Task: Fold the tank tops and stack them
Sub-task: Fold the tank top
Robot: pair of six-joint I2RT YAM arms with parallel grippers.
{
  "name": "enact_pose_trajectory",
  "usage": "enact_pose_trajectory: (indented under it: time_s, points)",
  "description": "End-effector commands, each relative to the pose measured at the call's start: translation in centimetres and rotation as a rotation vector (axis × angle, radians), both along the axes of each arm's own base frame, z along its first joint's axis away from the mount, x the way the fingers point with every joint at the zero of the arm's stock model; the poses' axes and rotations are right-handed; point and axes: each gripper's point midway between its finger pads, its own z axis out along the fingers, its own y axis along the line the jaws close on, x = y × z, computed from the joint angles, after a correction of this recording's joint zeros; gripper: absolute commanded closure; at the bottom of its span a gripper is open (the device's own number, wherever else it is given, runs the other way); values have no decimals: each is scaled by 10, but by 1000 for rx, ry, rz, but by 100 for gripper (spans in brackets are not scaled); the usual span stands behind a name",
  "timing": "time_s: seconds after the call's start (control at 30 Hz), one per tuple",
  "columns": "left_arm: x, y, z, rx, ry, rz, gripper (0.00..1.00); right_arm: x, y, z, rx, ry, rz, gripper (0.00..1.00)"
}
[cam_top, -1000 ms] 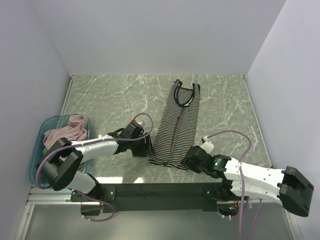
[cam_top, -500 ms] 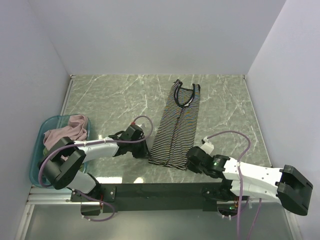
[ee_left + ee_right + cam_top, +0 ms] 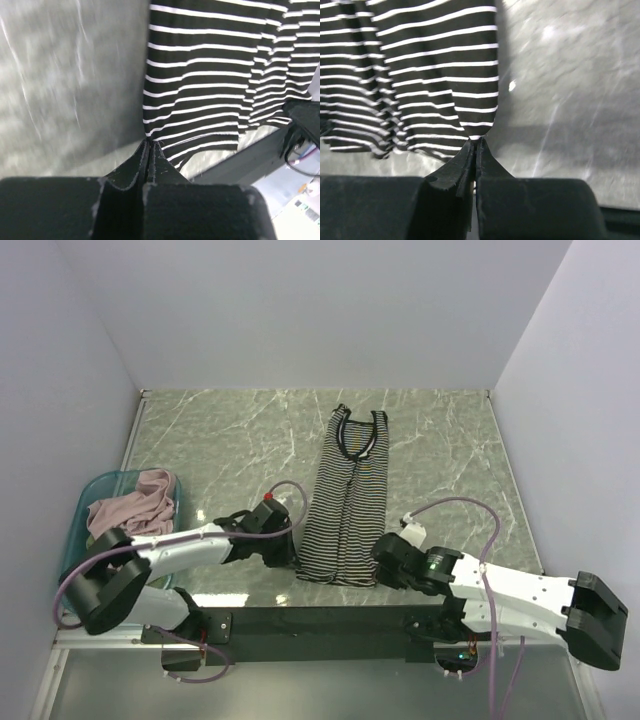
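Left gripper (image 3: pixel 148 145) was closed tight, its two fingers pressed flat together with the near left corner of the striped tank top (image 3: pixel 350 500) pinched at their tips. The right gripper (image 3: pixel 476 142) was closed the same way on the near right corner of the hem, with no gap between its fingers.

The striped tank top lay lengthwise just right of the middle of the table (image 3: pixel 220 440). Its dark-edged scoop neck was at the far end and its hem was at the near end, close to the table's near edge. Between the two held corners the cloth was narrow, with soft lengthwise folds running down its middle. Both wrist views showed the hem slightly rumpled where the fingers met it.

A pink tank top (image 3: pixel 140 502) sat bunched in a heap inside the teal tub (image 3: pixel 75 560) at the near left corner of the table, well apart from the striped one. From each gripper a purple cable (image 3: pixel 455 508) looped over the grey marbled tabletop. Plain pale walls closed the table in on the left, far and right sides.
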Motion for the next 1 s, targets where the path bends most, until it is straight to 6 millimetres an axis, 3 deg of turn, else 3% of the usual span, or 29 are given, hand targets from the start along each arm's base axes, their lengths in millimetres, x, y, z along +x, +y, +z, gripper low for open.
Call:
enact_pose_trajectory:
  time_s: [0.0,0.23,0.33,0.37,0.43,0.47,0.53,0.57,0.63,0.67,0.8,0.83,0.87,0.9,0.97]
  points:
    - [-20,12,6,30,22,21,99,-9,10,25,17,-21,42,100]
    - [-55,26,25,37,44,3,99,-51,37,47,75,36,96,100]
    - [-52,22,39,20,27,-6,99,-43,36,59,75,1,77,100]
    - [-39,15,56,-1,-15,-9,99,-37,32,63,64,-16,65,100]
    - [-24,10,63,14,-47,-24,99,-12,26,77,64,-64,31,100]
    - [-4,5,78,-16,-76,3,99,-3,26,81,73,-81,22,100]
    - [16,-3,84,-50,-77,4,99,13,22,87,62,-109,39,100]
    - [38,-5,100,-71,-120,22,99,31,16,92,68,-134,-11,100]
    - [68,-5,104,-62,-143,45,99,47,14,100,52,-162,13,100]
    - [85,-14,124,-93,-182,52,99,65,10,106,63,-185,-27,100]
    - [133,-34,128,-122,-180,72,99,105,9,118,50,-221,-28,100]
    - [141,-37,127,-130,-174,78,99,114,8,112,21,-212,-18,100]
    - [158,-42,136,-156,-203,103,99,123,12,115,42,-222,-9,100]
    - [166,-46,123,-144,-175,107,99,134,12,120,47,-233,-18,100]
    - [188,-51,128,-159,-188,127,99,158,4,116,27,-239,-45,100]
